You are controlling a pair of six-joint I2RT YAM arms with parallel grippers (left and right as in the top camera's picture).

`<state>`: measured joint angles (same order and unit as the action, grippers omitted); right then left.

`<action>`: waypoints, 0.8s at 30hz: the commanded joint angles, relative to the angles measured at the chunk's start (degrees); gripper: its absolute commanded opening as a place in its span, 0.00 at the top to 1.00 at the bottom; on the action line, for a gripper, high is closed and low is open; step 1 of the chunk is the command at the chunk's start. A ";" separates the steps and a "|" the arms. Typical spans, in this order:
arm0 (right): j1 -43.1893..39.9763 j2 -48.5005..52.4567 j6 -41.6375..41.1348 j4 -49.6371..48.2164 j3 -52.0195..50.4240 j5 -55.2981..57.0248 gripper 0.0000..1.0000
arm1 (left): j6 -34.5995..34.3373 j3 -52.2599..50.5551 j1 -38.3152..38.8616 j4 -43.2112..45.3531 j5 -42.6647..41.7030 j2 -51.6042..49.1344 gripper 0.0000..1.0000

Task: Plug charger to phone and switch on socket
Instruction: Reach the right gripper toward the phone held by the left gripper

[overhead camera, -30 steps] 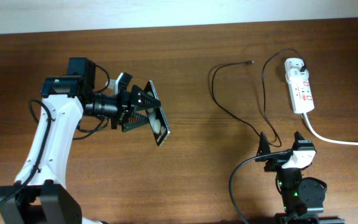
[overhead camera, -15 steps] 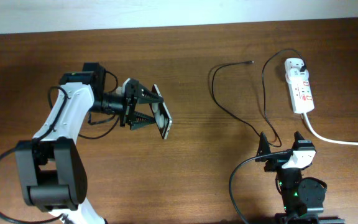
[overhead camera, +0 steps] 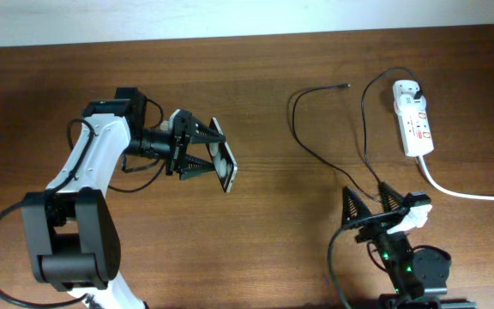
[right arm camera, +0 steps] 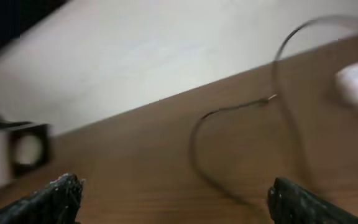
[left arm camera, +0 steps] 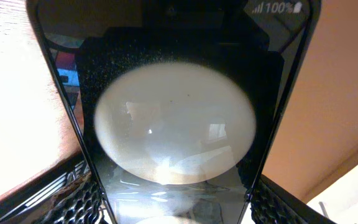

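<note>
Holding phone aloft at overhead left-centre, left gripper clamped on it. Charger loose on table, tip upper centre, unplugged. Socket upper right, apparently not yet switched. Right gripper lower right, spread, empty.
Left wrist: phone fills frame, fingers gripping edges.
Right wrist: blurred; charger ahead, fingers apart.
Plugging, switching both left.

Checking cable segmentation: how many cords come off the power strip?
2. The thin black charger leaves the far end of the power strip, looping left; the thick white cord leaves its near end, running off frame right.
</note>
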<state>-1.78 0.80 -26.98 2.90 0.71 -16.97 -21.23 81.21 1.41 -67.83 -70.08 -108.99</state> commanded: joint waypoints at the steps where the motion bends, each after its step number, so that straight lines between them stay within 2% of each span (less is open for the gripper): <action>1: -0.11 -0.37 -21.62 -0.11 -0.39 -24.72 0.01 | 0.33 -0.17 -0.46 0.11 -1.99 -0.04 0.33; 3: -0.11 -0.37 -26.49 -0.11 -0.39 -40.04 0.01 | 0.31 -0.17 -0.46 0.09 -1.99 -0.04 0.34; 4: -0.11 -0.37 -26.47 -0.11 -0.39 -42.73 0.02 | 0.31 -0.17 -0.46 0.09 -2.01 -0.04 0.34; 7: -0.11 -0.37 -25.16 -0.15 -0.39 -39.87 0.02 | 0.31 -0.17 -0.46 0.11 -1.99 -0.04 0.33; 9: -0.11 -0.31 -18.64 1.57 -0.39 -39.26 0.02 | 0.33 -0.17 -0.46 0.11 -2.01 -0.04 0.33; 11: -0.11 0.90 -16.41 2.25 -0.39 -38.66 0.02 | 0.33 -0.17 -0.46 0.09 -2.16 -0.04 0.33; 13: -0.11 3.67 -13.88 2.19 -0.22 -36.59 0.02 | 0.33 -0.17 -0.46 0.09 -2.16 -0.04 0.34; 15: -0.11 10.01 -8.02 3.63 4.31 -32.37 0.01 | 0.33 -0.17 -0.46 0.09 -2.16 -0.04 0.34; 16: -0.11 13.94 -2.91 9.09 9.27 -29.00 0.02 | 0.33 -0.17 -0.46 0.09 -2.16 -0.04 0.34; 18: -0.09 22.60 10.62 28.83 24.98 -18.73 0.01 | 0.33 -0.17 -0.46 0.11 -2.16 -0.04 0.34; 19: -0.09 24.94 13.79 34.38 30.38 -16.72 0.01 | 0.33 -0.17 -0.46 0.11 -2.14 -0.04 0.33; 21: -0.04 27.50 15.63 43.69 41.38 -13.16 0.01 | 0.33 -0.17 -0.46 0.11 -2.14 -0.04 0.34; 24: -0.04 27.52 13.99 46.90 47.34 -13.44 0.01 | 0.33 -0.17 -0.46 0.11 -2.12 -0.04 0.33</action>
<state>-1.83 28.18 -13.28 49.17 45.36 -31.86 -21.21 81.10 1.41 -67.81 -70.08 -108.99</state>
